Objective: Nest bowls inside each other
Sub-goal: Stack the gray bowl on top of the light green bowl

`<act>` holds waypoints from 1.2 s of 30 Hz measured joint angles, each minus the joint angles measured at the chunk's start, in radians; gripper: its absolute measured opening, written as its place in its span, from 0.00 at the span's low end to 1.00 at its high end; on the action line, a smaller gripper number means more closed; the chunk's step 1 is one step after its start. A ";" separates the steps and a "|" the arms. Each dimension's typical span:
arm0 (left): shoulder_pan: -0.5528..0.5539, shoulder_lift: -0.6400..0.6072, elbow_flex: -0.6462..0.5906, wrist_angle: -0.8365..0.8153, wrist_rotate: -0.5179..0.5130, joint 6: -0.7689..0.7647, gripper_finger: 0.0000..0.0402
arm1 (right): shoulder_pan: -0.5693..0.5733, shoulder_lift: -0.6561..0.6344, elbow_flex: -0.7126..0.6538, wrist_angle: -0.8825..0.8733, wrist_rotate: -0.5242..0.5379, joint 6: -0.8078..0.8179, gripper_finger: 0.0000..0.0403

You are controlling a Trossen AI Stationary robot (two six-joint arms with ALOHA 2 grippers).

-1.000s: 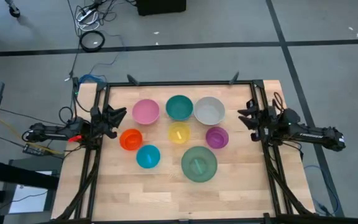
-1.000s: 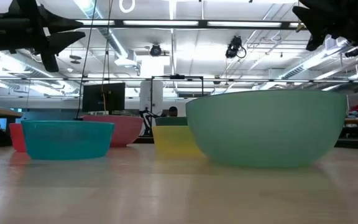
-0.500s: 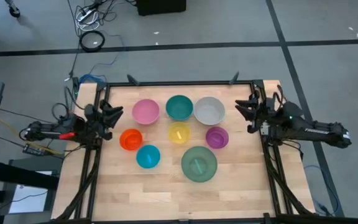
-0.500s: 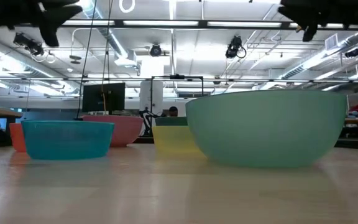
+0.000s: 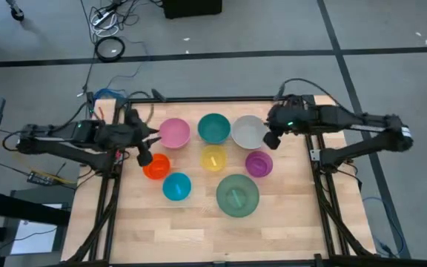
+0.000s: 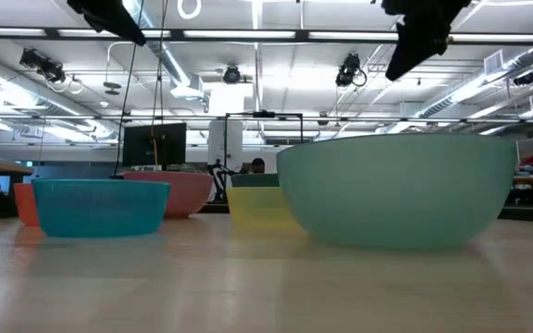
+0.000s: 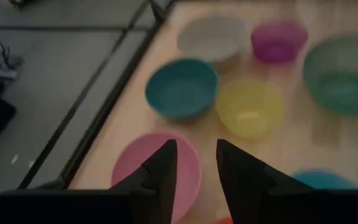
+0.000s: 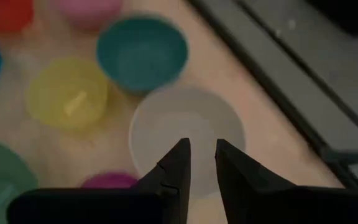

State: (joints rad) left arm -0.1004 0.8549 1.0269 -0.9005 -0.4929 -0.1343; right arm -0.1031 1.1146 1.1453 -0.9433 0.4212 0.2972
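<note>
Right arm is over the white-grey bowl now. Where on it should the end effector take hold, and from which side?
Take the round white-grey plastic bowl by its thin rim, coming straight down from above. It sits upright and open, so one finger can likely go inside and one outside. The rim arc facing the right arm looks best: the teal plastic bowl crowds the opposite side. The right end effector hovers over that edge.

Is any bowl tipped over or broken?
No, nothing stands out. All eight bowls sit upright and apart on the table, none nested yet: pink bowl, teal, white-grey, orange, yellow, purple, light blue, green.
</note>
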 joint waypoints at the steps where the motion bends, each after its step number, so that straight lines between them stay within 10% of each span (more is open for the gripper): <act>1: 0.000 0.023 0.012 -0.023 0.000 -0.008 0.31 | 0.013 0.022 0.008 -0.002 0.000 0.009 0.16; 36: 0.000 0.359 0.016 -0.075 0.106 -0.115 0.35 | 0.100 0.160 0.016 -0.109 -0.065 0.159 0.36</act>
State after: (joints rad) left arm -0.1002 1.2134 1.0431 -0.9757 -0.3874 -0.2490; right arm -0.0027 1.2750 1.1614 -1.0523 0.3566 0.4562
